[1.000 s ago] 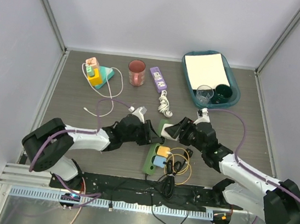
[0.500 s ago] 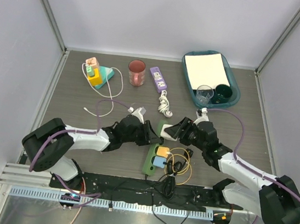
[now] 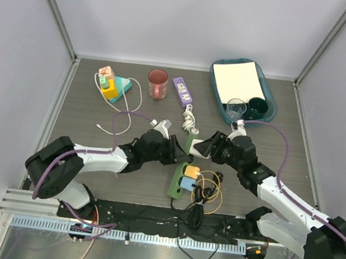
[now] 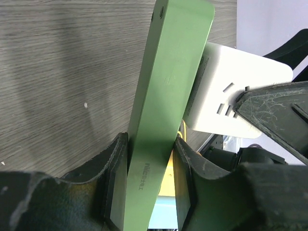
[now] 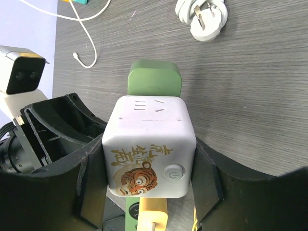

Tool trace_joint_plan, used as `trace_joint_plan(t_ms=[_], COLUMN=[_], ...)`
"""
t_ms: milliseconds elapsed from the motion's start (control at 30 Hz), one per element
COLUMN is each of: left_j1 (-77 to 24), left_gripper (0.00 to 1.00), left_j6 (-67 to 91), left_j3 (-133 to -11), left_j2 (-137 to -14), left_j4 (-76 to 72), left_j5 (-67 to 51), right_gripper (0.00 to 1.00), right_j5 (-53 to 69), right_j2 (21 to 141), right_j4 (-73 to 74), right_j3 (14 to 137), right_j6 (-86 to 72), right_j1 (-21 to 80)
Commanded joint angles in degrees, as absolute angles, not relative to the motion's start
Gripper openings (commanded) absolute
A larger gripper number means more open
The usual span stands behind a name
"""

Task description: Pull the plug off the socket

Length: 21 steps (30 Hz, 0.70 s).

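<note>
Left gripper (image 4: pixel 150 161) is clamping long green power strip (image 4: pixel 173 72), lying near-to-far; right gripper (image 5: pixel 147 161) is gripping white boxy plug (image 5: pixel 149 120) on its far end.

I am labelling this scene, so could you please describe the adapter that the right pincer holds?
Find the long green power strip near the arms. At its far end, clamped in the right pincer, sits a white cube adapter. Unlike the yellow plug and the pale blue plug nearer the arms, it bears a tiger picture and a round power button.
</note>
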State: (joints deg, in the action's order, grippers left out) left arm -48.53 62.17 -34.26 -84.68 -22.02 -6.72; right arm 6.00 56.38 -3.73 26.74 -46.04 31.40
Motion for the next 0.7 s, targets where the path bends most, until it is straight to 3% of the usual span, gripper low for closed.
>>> trace_joint_plan(t_ms=[0, 167, 367, 533, 667], left_j1=[-45.2, -45.2, -45.2, -45.2, -45.2], left_gripper=[0.00, 0.00, 0.00, 0.00, 0.00], left_j6=[63.0, 63.5, 64.4, 64.8, 64.2], left_j3=[-32.0, -32.5, -33.7, -33.6, -32.5], left_j2=[-86.4, -86.7, -87.4, -87.8, -88.6], left_j4=[-8.8, -9.4, -8.4, -8.2, -9.0], left_j5=[9.6, 8.6, 8.6, 9.5, 10.5], right_gripper=[0.01, 0.01, 0.01, 0.01, 0.01], right_j5=[10.3, 13.5, -2.9, -5.5, -0.8], right_j2=[53.4, 55.0, 54.8, 52.3, 52.0], right_j4=[-6.1, -14.7, -7.3, -4.4, -3.3], right_j3=[30.0, 24.4, 27.5, 28.6, 30.3], right_j6=[-41.4, -46.0, -41.4, -40.1, -39.8], right_j1=[27.9, 29.2, 39.0, 38.9, 36.3])
